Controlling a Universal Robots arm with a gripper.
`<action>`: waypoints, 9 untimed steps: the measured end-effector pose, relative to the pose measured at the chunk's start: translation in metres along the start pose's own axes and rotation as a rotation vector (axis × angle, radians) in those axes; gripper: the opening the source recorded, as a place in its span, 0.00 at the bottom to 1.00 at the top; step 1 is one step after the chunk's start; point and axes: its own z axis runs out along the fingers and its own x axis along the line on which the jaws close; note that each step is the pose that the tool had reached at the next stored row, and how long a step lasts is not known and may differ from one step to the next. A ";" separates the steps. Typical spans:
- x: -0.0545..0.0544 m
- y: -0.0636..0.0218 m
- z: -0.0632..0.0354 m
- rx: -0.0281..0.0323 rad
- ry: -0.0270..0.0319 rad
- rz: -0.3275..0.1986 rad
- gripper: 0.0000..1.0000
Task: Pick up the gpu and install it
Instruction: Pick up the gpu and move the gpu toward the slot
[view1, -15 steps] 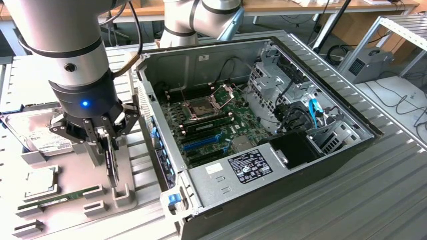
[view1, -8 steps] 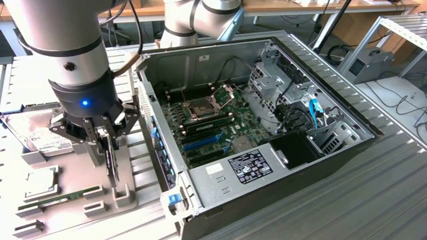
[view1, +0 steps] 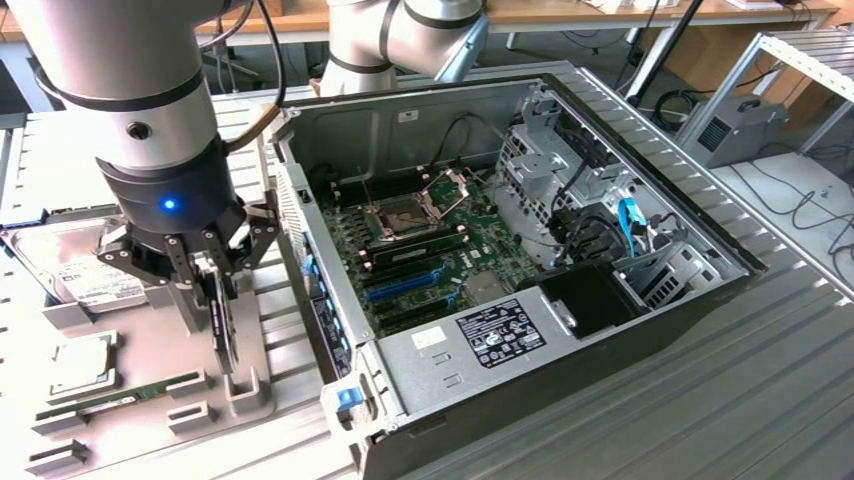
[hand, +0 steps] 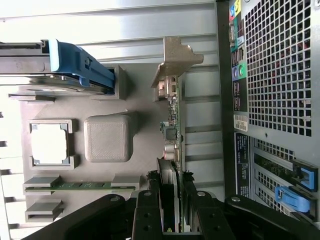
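The gpu (view1: 223, 335) stands on edge over the grey fixture tray (view1: 147, 420), at the exterior view's left of the open computer case (view1: 667, 310). My gripper (view1: 214, 295) points straight down with its jaws shut on the card's upper edge. In the wrist view the gpu (hand: 172, 115) is edge-on, a thin green board ending in its silver bracket (hand: 176, 57), and my gripper (hand: 171, 202) has a black finger (hand: 149, 205) pressed against each face. I cannot tell whether the card's lower edge still rests in its holder. Inside the case, a blue expansion slot lies on the motherboard (view1: 447, 225).
On the tray (hand: 145, 100) lie a hard drive (view1: 87, 270), a CPU (view1: 80, 365) and a RAM stick (view1: 114, 400). The case's perforated rear panel (hand: 277, 70) stands close beside the card. A power supply (view1: 494, 335) fills the case's near corner. Cables hang by the drive cage (view1: 601, 230).
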 end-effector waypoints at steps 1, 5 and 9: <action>0.000 0.0000 -0.0001 0.0000 0.0001 0.000 0.29; 0.000 0.0000 -0.0008 0.0000 0.0001 0.000 0.29; 0.000 0.0000 -0.0017 0.0000 0.0001 0.000 0.29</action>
